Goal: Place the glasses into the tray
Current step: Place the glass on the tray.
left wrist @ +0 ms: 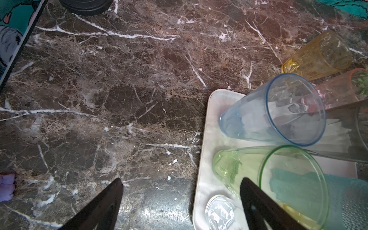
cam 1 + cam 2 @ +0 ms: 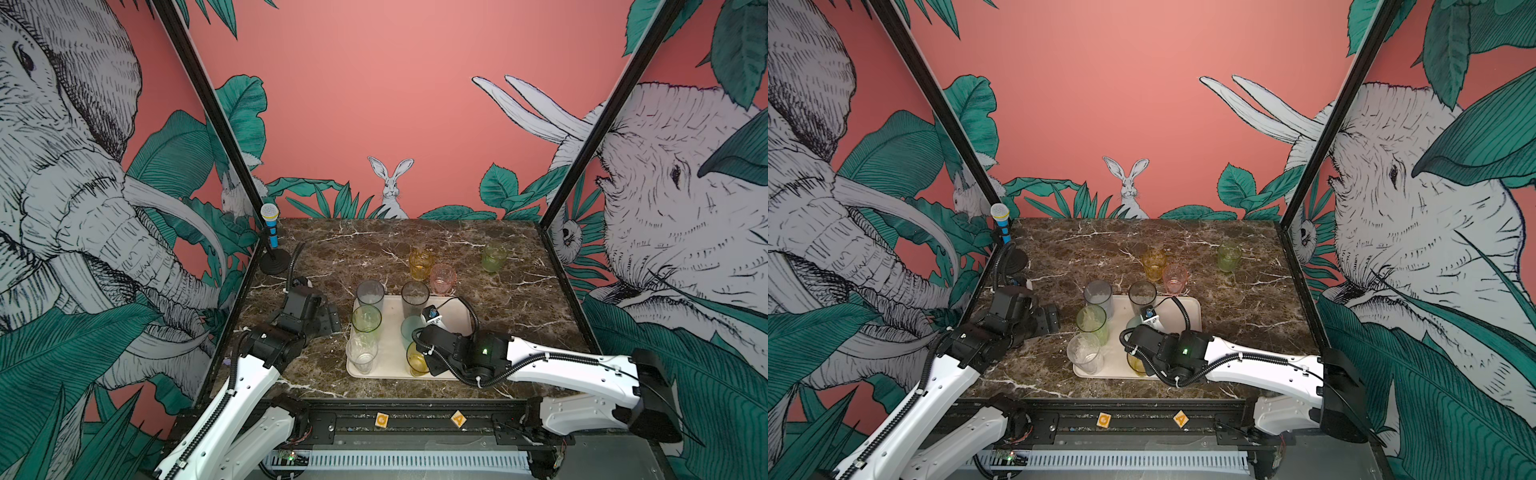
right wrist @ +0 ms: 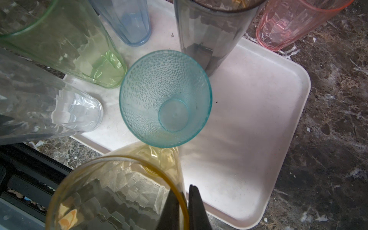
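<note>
Right claw (image 3: 182, 189) pinches yellow glass (image 2: 415, 361) by its rim at tray (image 2: 453, 316) 6 o'clock edge; sloppy release may tip it off or into teal glass (image 3: 165, 97). Left claw (image 1: 181, 179) spread wide, empty.

"A" on a yellow tile (image 2: 457, 418)

Soft even light, glare on the bench (image 1: 157, 207), wrist views stretched at edges, nearby yellow glass (image 3: 99, 189) blurred.
</note>
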{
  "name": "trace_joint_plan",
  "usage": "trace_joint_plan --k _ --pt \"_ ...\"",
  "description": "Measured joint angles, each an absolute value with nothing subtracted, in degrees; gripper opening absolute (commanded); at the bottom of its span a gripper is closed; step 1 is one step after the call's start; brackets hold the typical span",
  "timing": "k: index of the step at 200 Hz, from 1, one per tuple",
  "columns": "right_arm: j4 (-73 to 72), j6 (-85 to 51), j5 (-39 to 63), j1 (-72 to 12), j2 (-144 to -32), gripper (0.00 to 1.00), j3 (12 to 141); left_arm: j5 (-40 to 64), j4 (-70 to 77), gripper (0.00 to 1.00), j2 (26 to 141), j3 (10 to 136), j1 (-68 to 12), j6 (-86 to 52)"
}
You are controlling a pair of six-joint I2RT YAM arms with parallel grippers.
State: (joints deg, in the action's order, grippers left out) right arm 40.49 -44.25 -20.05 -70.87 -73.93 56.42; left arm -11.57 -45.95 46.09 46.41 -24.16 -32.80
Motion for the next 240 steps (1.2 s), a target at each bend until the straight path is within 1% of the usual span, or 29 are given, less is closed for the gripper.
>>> trace_joint_plan --k 94,104,113,173,240 --pt "40.42 -43.48 -20.18 -70.87 -75.4 0.0 57.58 -11.57 -45.95 0.93 46.04 46.41 -24.16 -32.8" --pt "40.42 -43.48 -20.21 -70.87 -75.4 0.06 57.6 -11.57 -45.95 0.93 46.04 46.41 -24.16 -32.8" --pt "40.42 -43.46 -20.18 -70.87 -75.4 0.1 57.6 -11.57 -45.95 0.93 46.04 46.41 -24.16 -32.8" --pt "40.42 -43.38 -20.18 -70.87 -75.48 0.26 58.24 -11.57 -45.95 0.93 46.04 46.41 -24.16 -32.8" --pt "40.69 -43.51 -20.14 -70.87 -75.48 0.33 58.26 -11.55 -45.93 0.93 46.35 46.39 -24.16 -32.8"
